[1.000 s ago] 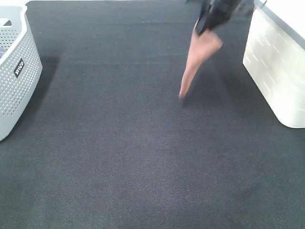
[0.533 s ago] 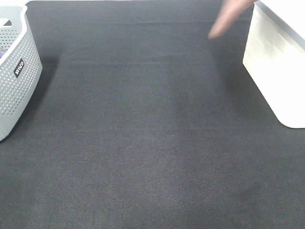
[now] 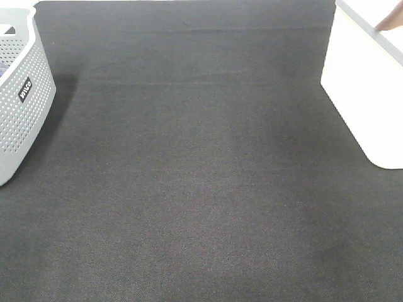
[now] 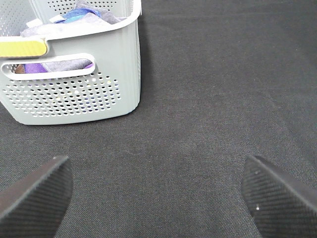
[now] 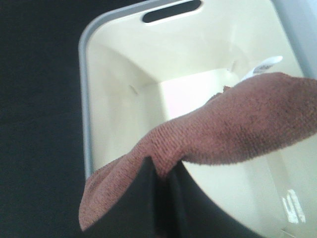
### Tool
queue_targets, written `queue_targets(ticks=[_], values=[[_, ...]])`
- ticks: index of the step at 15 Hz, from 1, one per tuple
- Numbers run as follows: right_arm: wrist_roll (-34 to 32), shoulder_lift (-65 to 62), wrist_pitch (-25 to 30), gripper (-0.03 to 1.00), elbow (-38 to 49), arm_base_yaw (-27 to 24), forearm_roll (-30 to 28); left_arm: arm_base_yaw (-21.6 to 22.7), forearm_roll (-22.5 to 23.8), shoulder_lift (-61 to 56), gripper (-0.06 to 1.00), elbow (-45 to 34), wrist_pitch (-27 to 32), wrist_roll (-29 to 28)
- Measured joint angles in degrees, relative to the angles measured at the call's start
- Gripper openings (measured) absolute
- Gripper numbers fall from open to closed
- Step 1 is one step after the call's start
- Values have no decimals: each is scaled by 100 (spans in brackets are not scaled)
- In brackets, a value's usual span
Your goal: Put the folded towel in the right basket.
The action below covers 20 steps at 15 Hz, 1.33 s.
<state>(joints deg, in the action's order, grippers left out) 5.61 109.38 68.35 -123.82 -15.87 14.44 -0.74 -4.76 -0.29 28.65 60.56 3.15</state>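
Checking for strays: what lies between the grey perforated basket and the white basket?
Only bare dark mat, between grey basket and white basket, in the exterior high view.

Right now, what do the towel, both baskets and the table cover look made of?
Towel: soft knitted or terry cloth, matte pinkish-brown; ribbed loops show. Right basket: smooth cream plastic, faint sheen, moulded handle slot. Left basket: matte grey plastic, punched with rows of holes. Table cover: dark woven fabric, likely; fine weave texture shows.
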Motion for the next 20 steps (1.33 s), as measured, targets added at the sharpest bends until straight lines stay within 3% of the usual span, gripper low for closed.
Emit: queue_targets(ticks=[4,5,6,8,10,14,18,20], values=[[-86,556,17,5,-6,-52,34,0,0,0,88,0,0,0],[-195,688,74,13,-6,-52,34,0,0,0,88,0,0,0],[-246,871,115,32,-6,-52,34,0,0,0,88,0,0,0],[-264,928,115,56,-6,-52,34,0,0,0,88,0,0,0],[-264,871,115,67,-6,-40,34,0,0,0,88,0,0,0],[-246,441,120,70,-11,34,504,0,0,0,88,0,0,0],[-212,-23,126,70,-17,1049,-97,0,0,0,88,0,0,0],[-264,-109,126,70,-17,1295,-183,0,0,0,88,0,0,0]])
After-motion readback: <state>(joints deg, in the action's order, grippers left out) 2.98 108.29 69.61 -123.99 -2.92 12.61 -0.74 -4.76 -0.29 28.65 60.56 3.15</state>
